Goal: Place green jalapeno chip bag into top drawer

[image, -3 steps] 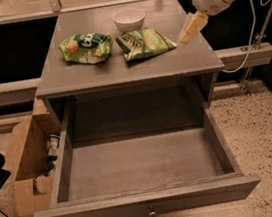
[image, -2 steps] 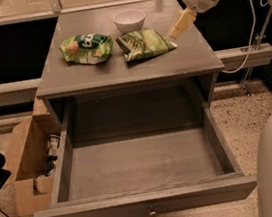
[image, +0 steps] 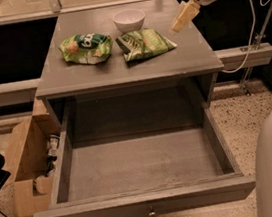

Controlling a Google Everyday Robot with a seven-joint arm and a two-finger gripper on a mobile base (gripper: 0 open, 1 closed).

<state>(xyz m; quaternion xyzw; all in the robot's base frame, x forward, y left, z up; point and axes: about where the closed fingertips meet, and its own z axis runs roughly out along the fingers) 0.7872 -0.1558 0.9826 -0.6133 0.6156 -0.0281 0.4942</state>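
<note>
The gripper [image: 185, 15] hangs above the right rear part of the cabinet top [image: 120, 71], just right of the green jalapeno chip bag [image: 144, 43] and apart from it, with nothing in its grasp; it is fully open. The bag lies flat beside a white bowl [image: 129, 19] and a second green bag [image: 86, 48]. Below, the top drawer [image: 115, 210] stands pulled fully out.
</note>
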